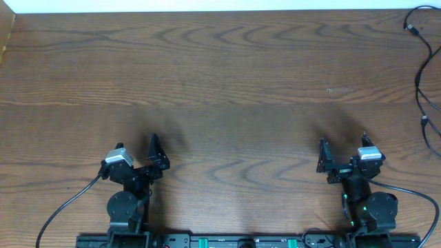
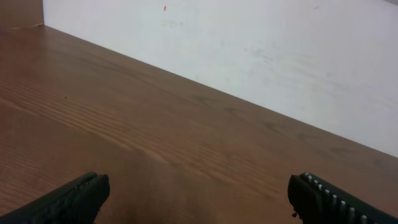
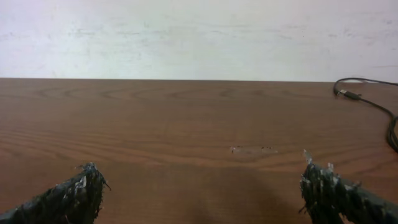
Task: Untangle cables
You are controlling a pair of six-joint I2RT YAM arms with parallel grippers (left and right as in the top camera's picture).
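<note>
Thin black cables (image 1: pixel 419 62) lie at the table's far right edge, running off the frame. One small plug (image 1: pixel 411 29) lies near the back right corner and another connector (image 1: pixel 425 120) sits lower down. No white cable shows. The right wrist view shows a black cable (image 3: pixel 373 106) with its plug far ahead to the right. My left gripper (image 1: pixel 136 153) (image 2: pixel 196 199) is open and empty near the front left. My right gripper (image 1: pixel 342 148) (image 3: pixel 202 193) is open and empty near the front right, well short of the cables.
The wooden table (image 1: pixel 220 76) ends at a white wall (image 3: pixel 199 37) along the back. Thicker black robot cables (image 1: pixel 65 203) loop from the arm bases at the front edge. A pale scuff mark (image 3: pixel 252 149) is on the wood ahead of the right gripper.
</note>
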